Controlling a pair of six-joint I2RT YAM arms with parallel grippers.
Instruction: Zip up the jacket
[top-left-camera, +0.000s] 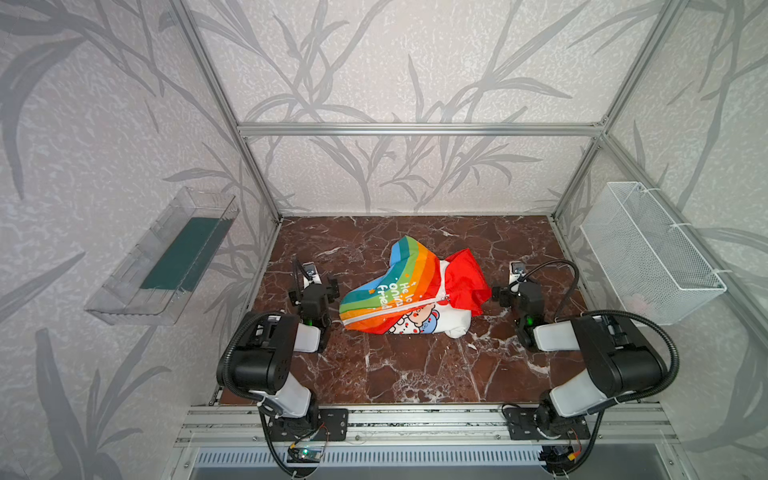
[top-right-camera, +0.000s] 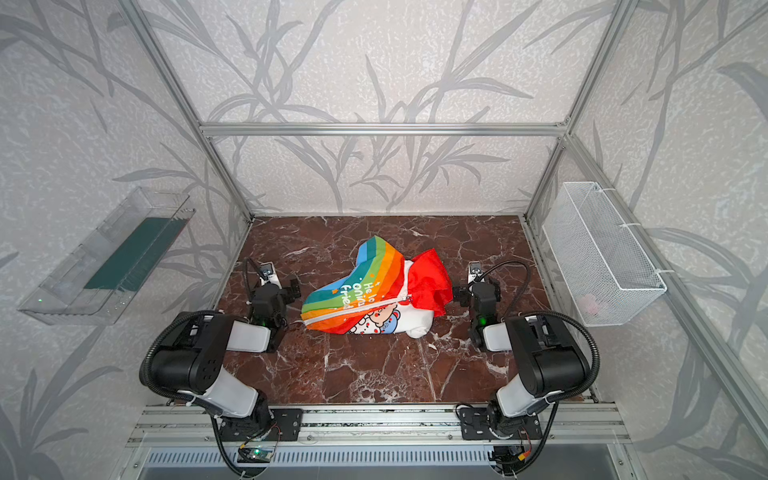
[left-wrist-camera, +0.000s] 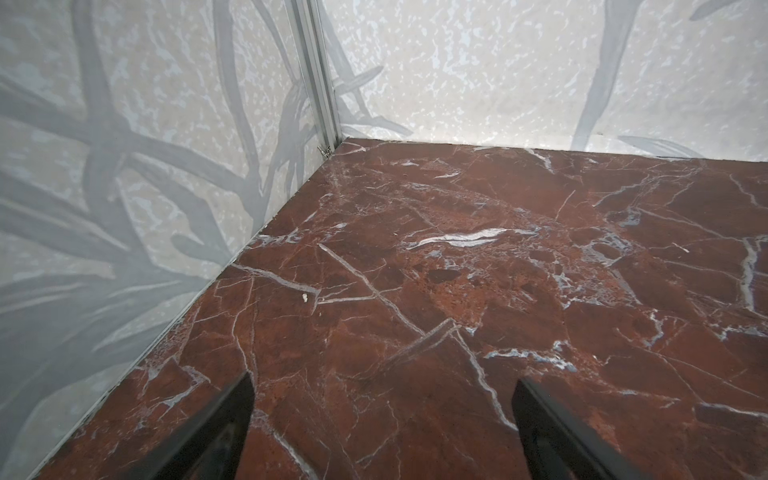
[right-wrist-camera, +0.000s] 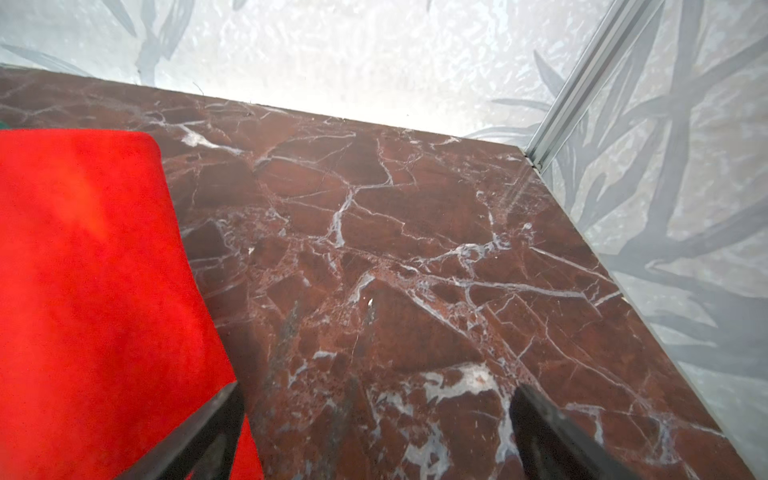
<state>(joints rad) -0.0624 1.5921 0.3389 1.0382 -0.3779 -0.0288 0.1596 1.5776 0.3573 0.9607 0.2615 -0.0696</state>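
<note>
Both top views: jacket bunched on counter, both grippers wide open and empty

Small padded child's jacket (top-left-camera: 409, 291) (top-right-camera: 374, 291), white with cartoon animals, rainbow stripes and a red hood, lies crumpled on the reddish-brown marble-pattern counter (top-left-camera: 415, 365) (top-right-camera: 374, 365), between the two arms. Rainbow panel (top-left-camera: 399, 274) with white lettering faces up. White cartoon panel (top-left-camera: 419, 322) is on the jacket's side nearest the arm bases. Red hood (top-left-camera: 467, 282) (right-wrist-camera: 104, 270) is the jacket end toward the right arm. White zipper (top-left-camera: 397, 311) runs diagonally across the jacket front, from the rainbow corner up to the hood. Teeth joined or not: too small to tell.

Black left gripper (top-left-camera: 313, 291) (top-right-camera: 274, 291) (left-wrist-camera: 382, 382) sits just beside the jacket's rainbow end, apart from the fabric. Fingers spread wide, nothing between them; left wrist view shows only bare counter and a wall corner, no jacket.

Black right gripper (top-left-camera: 519, 293) (top-right-camera: 478, 291) (right-wrist-camera: 376, 388) sits just beside the jacket's hood end. Fingers spread wide, gripping nothing. In right wrist view one finger (right-wrist-camera: 195, 440) overlaps the hood's edge; touching or just above it, cannot tell. Bare counter lies between the two fingers.

Clear plastic tray (top-left-camera: 162, 257) with a dark green base hangs on the wall well to the left of the jacket. White wire basket (top-left-camera: 652, 253) hangs on the wall well to the right of the jacket.
</note>
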